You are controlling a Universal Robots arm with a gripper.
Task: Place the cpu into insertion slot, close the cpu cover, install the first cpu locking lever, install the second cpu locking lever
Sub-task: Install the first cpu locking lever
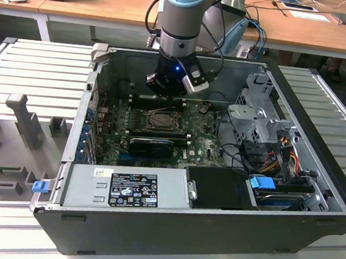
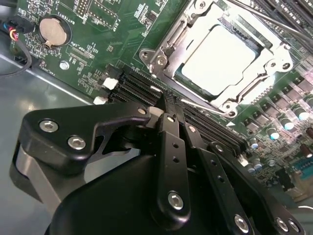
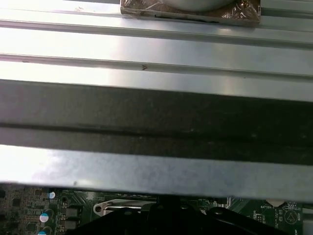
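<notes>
The cpu point(image 2: 220, 55) lies flat in the insertion slot point(image 1: 150, 120), its pale metallic face showing through the window of the silver cpu cover point(image 2: 165, 55), which is down over it. Thin metal lever rods point(image 2: 208, 105) run along the socket's edges; I cannot tell if they are latched. My gripper point(image 2: 172, 106) hangs just above the board beside the socket, over the black memory slots point(image 2: 142, 88), shut with nothing held. In the exterior view the gripper point(image 1: 168, 87) sits behind the socket, near the case's back wall.
The green motherboard point(image 2: 98, 54) lies in an open grey computer case point(image 1: 169, 227). A long black card point(image 1: 152, 144) sits in front of the socket. A drive cage and cables point(image 1: 265, 129) fill the exterior view's right. A ribbed aluminium table point(image 3: 146, 54) surrounds the case.
</notes>
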